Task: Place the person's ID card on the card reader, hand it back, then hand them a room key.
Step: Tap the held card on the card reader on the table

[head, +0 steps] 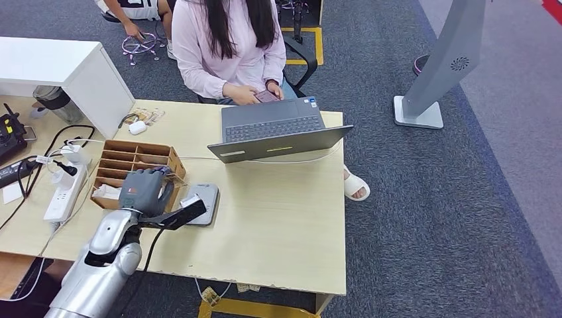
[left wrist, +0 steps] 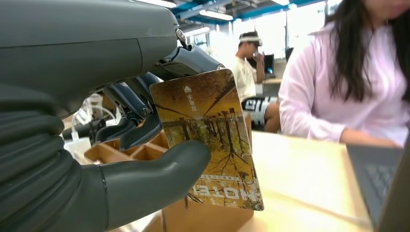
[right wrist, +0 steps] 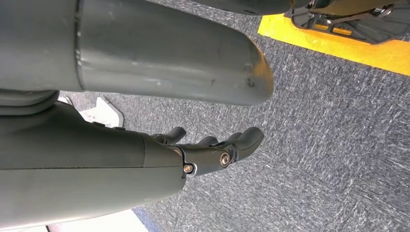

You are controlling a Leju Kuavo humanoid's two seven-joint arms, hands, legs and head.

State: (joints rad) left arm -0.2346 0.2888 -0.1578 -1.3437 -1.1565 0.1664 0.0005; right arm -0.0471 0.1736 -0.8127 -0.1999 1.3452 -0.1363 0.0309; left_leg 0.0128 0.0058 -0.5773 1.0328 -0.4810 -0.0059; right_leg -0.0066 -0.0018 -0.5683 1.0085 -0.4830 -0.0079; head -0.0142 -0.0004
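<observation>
Left hand pinching the room key.
Wooden tray just beneath it; right hand empty, fingers loosely apart.

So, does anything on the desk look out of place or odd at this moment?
Mostly the laptop: it sits askew, and its near corner sticks out past the desk edge on the carpet side. The person is looking at a phone, not at the hotel key card that the left hand holds.
</observation>
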